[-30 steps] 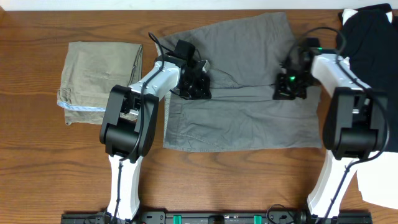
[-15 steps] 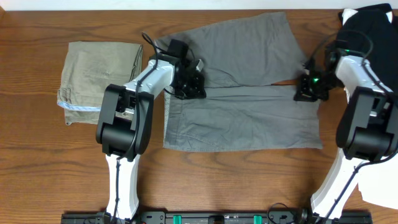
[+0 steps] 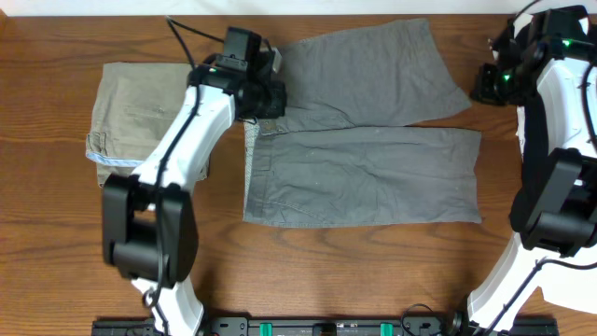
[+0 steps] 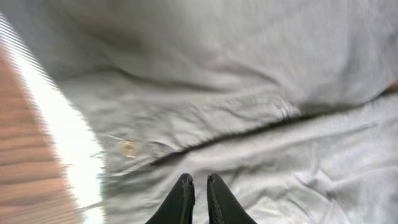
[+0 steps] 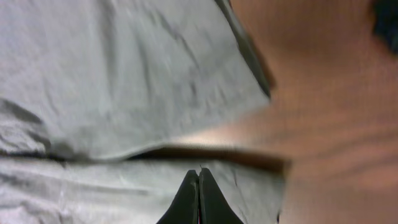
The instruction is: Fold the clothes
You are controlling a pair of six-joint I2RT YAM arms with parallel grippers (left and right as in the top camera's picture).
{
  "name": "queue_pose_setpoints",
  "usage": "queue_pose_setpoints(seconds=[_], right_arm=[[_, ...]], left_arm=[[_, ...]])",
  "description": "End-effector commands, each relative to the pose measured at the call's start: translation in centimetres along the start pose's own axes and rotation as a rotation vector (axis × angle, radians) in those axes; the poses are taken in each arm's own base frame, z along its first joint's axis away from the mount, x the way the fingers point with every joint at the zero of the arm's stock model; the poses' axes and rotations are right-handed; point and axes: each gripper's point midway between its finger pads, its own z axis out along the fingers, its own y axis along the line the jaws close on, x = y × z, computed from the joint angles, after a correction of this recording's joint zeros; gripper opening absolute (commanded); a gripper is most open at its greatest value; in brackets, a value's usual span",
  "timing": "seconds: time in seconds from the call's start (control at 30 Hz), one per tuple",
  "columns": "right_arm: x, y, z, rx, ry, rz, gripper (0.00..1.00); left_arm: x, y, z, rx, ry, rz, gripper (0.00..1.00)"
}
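Note:
Grey shorts (image 3: 364, 173) lie spread flat on the wooden table, one leg pointing to the upper right, the other lying level below it. My left gripper (image 3: 266, 98) is at the waistband's upper left corner. In the left wrist view its fingers (image 4: 199, 180) are closed, nothing between them, well above the grey cloth (image 4: 249, 81). My right gripper (image 3: 487, 86) is over bare wood just right of the upper leg's hem. In the right wrist view its fingers (image 5: 199, 172) are pressed together and empty, with the shorts (image 5: 112, 81) below.
A folded khaki garment (image 3: 149, 107) lies at the left. A black garment (image 3: 550, 33) lies at the back right corner. A white cloth (image 3: 571, 275) is at the right edge near the front.
Both grippers moved outward from the middle of the shorts: the left up-left to the waistband corner, the right up-right past the hem. The two legs lie much as they did before.

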Motion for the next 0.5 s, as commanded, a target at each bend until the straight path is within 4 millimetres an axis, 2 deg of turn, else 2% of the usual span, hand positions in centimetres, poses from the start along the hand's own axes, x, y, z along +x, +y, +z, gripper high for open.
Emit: queue_pose_setpoints(seconds=[0.0, 0.17, 0.33, 0.47], right_arm=[[-0.3, 0.9, 2.1, -0.009, -0.008, -0.042, 0.01], [-1.3, 0.2, 5.2, 0.020, -0.058, -0.070, 0.01], [-0.3, -0.6, 7.7, 0.024, -0.027, -0.049, 0.01], [0.4, -1.8, 10.0, 0.046, -0.029, -0.048, 0.01]], left_arm=[[-0.4, 3.1, 0.1, -0.167, -0.022, 0.005, 0.12], [0.6, 3.7, 0.8, -0.188, 0.018, -0.003, 0.12], [0.8, 5.1, 0.6, -0.261, 0.020, -0.005, 0.12], [1.0, 5.2, 0.6, -0.266, 0.029, -0.007, 0.12]])
